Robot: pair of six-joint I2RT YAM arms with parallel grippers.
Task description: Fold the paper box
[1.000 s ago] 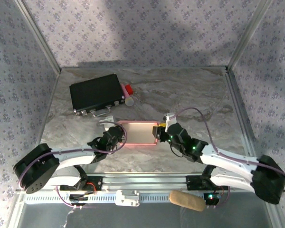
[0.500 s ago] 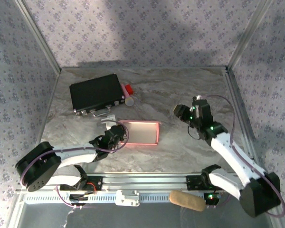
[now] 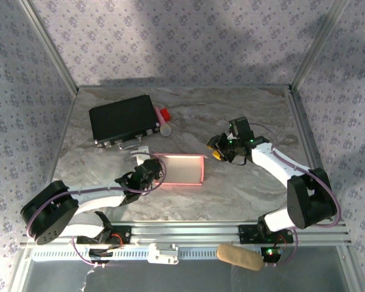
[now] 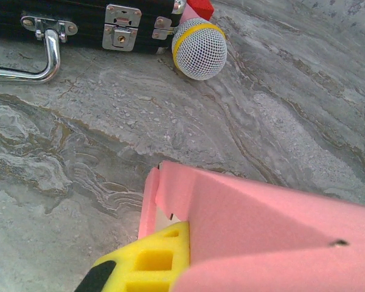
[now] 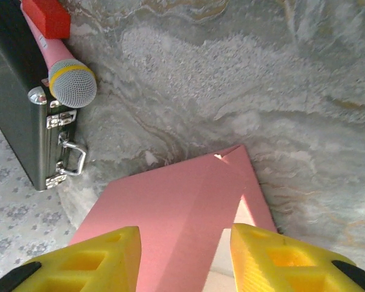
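Note:
The paper box [image 3: 179,168] lies at mid-table as a shallow pink tray with a paler inner side. My left gripper [image 3: 153,171] is at its left end, shut on the box's raised pink wall [image 4: 261,219]. One yellow finger [image 4: 143,261] presses against that wall and the other finger is hidden behind the card. My right gripper [image 3: 215,149] hovers just off the box's right end, open. In the right wrist view the box [image 5: 170,213] lies past the gap of the right gripper [image 5: 185,264], and nothing is held.
A black case [image 3: 123,118] with metal latches lies at the back left. A pink microphone [image 5: 72,86] with a grey mesh head and a red block [image 5: 45,17] lie beside it. A tan roll [image 3: 239,256] rests on the front rail.
One second ago the right gripper was at the box's right end. It let go and swung away to the back right, then turned back toward that end. The left gripper stayed put.

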